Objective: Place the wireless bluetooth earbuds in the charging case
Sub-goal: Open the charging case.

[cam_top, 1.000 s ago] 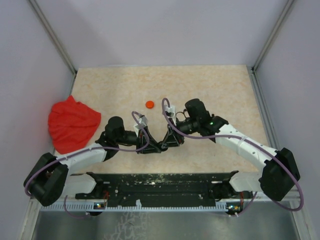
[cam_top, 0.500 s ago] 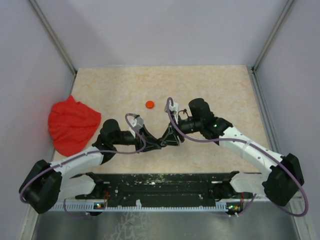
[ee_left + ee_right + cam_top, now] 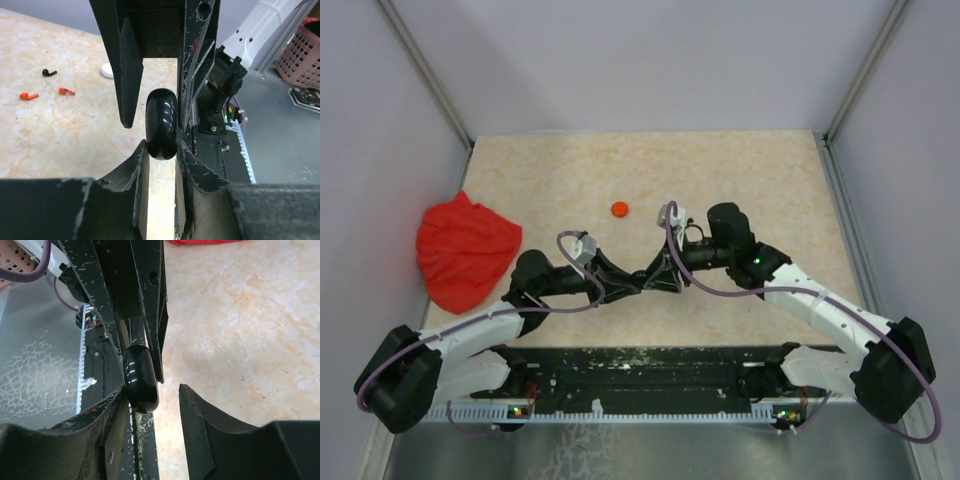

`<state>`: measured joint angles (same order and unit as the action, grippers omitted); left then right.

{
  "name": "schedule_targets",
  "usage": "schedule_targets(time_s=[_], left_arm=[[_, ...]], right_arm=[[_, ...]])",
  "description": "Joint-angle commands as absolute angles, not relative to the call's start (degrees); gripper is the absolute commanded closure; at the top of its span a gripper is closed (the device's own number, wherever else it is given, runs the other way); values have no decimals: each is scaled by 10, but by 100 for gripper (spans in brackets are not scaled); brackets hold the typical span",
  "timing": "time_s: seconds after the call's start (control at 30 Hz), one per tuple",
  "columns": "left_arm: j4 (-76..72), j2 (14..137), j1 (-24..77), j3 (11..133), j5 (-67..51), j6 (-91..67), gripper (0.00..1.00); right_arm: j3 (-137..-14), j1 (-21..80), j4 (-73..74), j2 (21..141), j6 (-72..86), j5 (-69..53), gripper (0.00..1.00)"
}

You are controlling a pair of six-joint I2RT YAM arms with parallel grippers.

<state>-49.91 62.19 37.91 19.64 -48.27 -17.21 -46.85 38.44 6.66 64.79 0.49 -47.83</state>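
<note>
Looking down from above, you have the beige marbled bench running the width of the cell, with both arms reaching inward so that their tips meet over its near middle. A crumpled red cloth lies at the bench's left edge, well apart from the arms. Off the bench, the left wrist view catches a pink basket with a grid of holes.

Your left tool is closed narrow on the charging case, a glossy black oval pinched between its two fingers. Your right tool stands partly wide around that same case. One finger lies against the shell, and the other finger stands off it with bench showing through the gap, so it has no grip on the case.

An orange disc sits alone on the bench just beyond the meeting tools. A white disc lies near the tools in the left wrist view.

Of the wireless bluetooth earbuds you can see three loose on the bench, well apart from the case. Two are orange-red, this one and another just beside it. The third is black and lies a little farther off.
</note>
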Motion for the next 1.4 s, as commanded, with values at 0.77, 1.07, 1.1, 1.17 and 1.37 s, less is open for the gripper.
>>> schedule_targets(time_s=[0.77,1.07,1.1,1.17,1.37], left_arm=[[-501,619,381,219,-514,-191,57],[-517,648,381,231,-552,-206,56],[-520,650,381,231,-552,-208,59],[-525,654,381,232,-554,-212,66],[-528,661,381,235,-559,-215,94]], right_arm=[[-536,377,141,654,-35,-505,89],[-561,377,168,689,-42,-513,90],[-561,378,170,690,-42,-515,90],[-562,379,174,694,-43,-517,90],[-563,381,180,699,-47,-513,82]])
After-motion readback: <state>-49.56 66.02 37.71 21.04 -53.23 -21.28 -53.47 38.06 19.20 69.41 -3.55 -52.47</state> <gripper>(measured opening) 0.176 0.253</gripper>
